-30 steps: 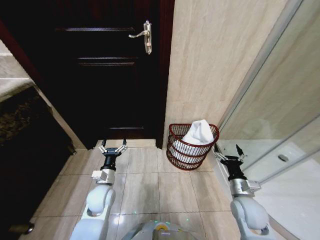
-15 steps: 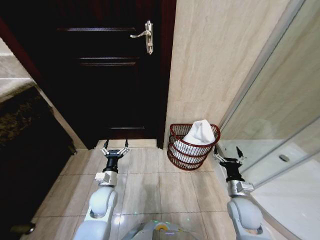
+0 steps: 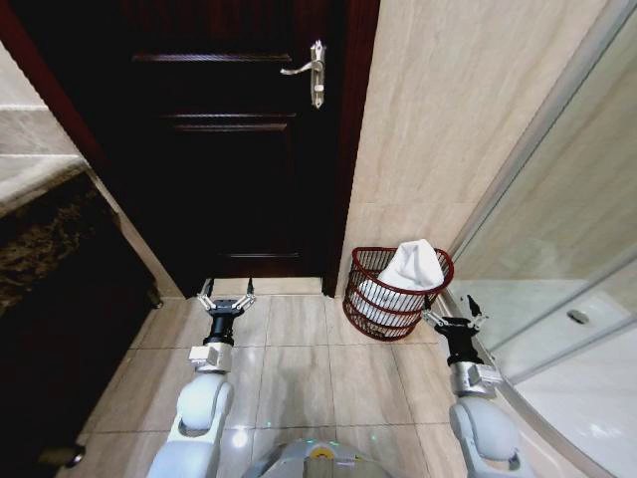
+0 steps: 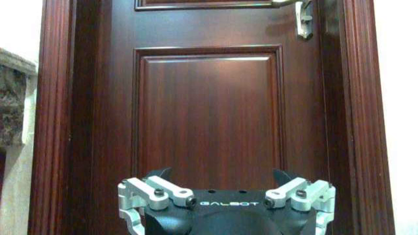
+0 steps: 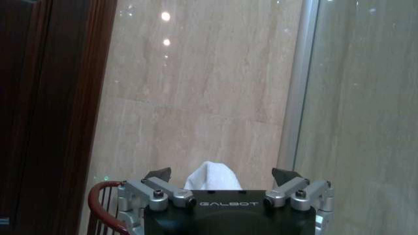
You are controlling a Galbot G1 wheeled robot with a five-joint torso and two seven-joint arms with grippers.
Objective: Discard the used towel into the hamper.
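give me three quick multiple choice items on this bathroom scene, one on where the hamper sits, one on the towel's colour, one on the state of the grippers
1. Where does the hamper stand?
A. on the floor against the beige wall, between the dark door and the glass panel
B. on the stone counter
C. hanging from the door handle

2. What colour is the towel in the hamper?
A. dark blue
B. white
C. red

3. What state are the left gripper and right gripper in?
A. both shut on the towel
B. the left holds the hamper
C. both open and holding nothing

Answers: 1 A, the head view shows it on the tiles at the foot of the wall, right of the door. 2 B, white cloth rises above the reddish-brown rim. 3 C, both pairs of fingers stand spread with only air between them, short of the hamper.
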